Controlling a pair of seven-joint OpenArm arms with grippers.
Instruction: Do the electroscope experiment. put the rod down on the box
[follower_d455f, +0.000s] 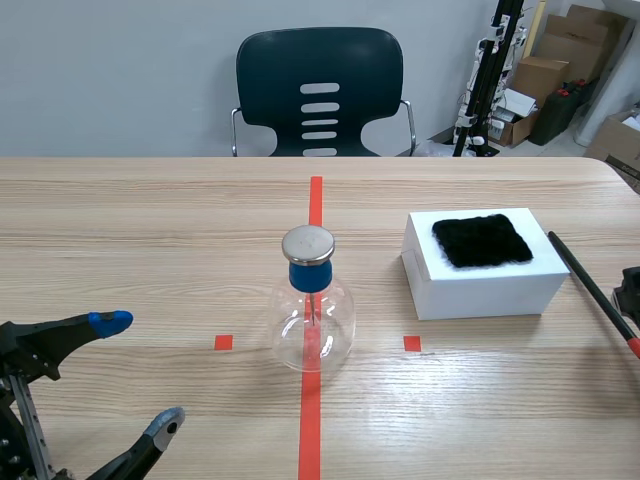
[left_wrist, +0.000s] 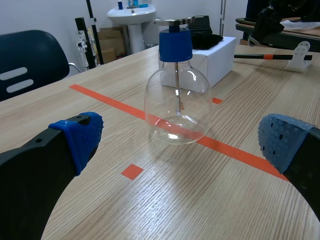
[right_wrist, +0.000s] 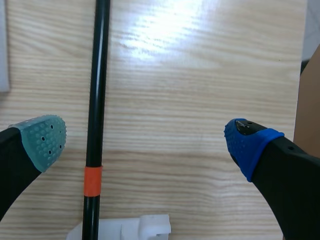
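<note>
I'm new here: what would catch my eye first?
A clear glass flask with a blue stopper and metal cap stands mid-table on the red tape line. To its right sits a white box topped with a black furry cloth; beyond it a black rod lies below the open right end effector.

1. Scene view: from between the arms, facing across the table (follower_d455f: 150, 200) toward a chair (follower_d455f: 320, 90); electroscope (follower_d455f: 312, 325), box (follower_d455f: 485, 295) and rod (follower_d455f: 590, 287) all show.
2. Left wrist view: low, facing the electroscope close ahead; shares box and rod beyond.
3. Right wrist view: looks straight down, close over the rod.
</note>
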